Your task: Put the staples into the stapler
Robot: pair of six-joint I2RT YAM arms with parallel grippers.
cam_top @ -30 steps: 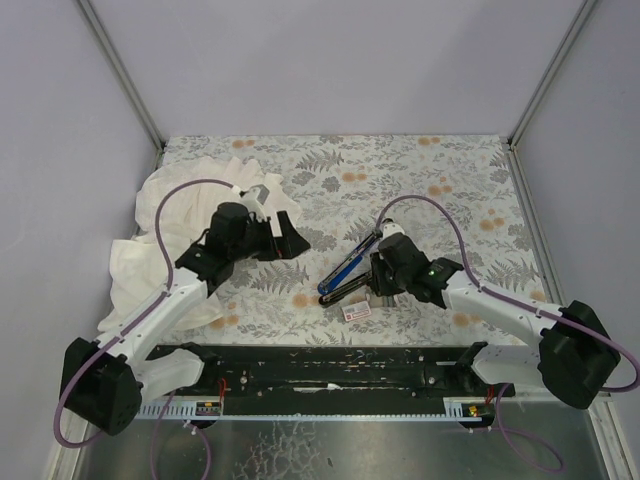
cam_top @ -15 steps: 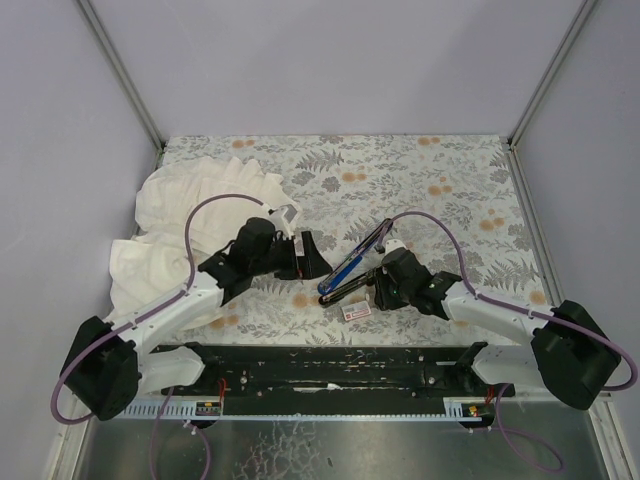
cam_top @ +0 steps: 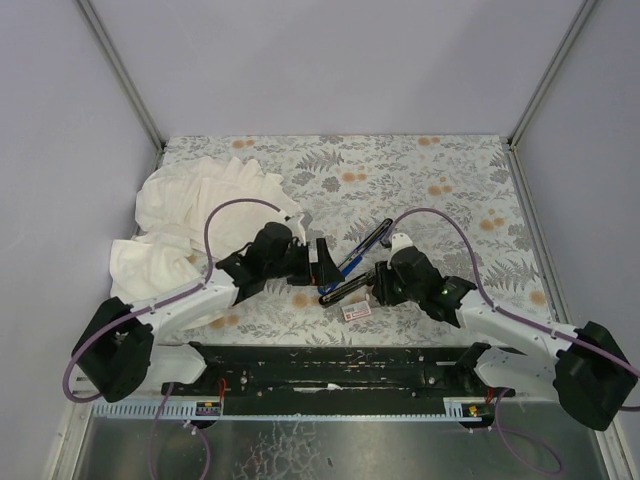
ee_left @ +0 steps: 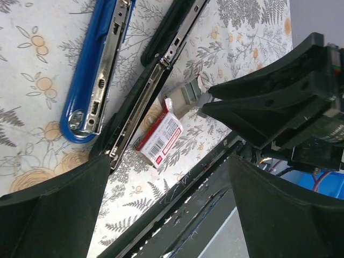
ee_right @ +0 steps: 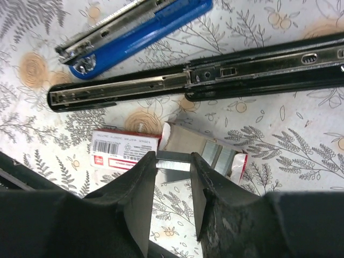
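Pick-up seems in hand: the right gripper (ee_right: 173,161) brackets a staple strip (ee_right: 173,160) at the open box (ee_right: 121,148), just near of the flat-opened stapler (cam_top: 355,258). Whether it grips cannot be told. The left gripper (cam_top: 322,262) gapes empty beside the stapler. Next, the strip needs aligning along the channel (ee_right: 134,86).

White cloth (cam_top: 190,215) crumpled on floral worktop (cam_top: 430,165), left of and beyond left end effector (cam_top: 326,263), well apart.
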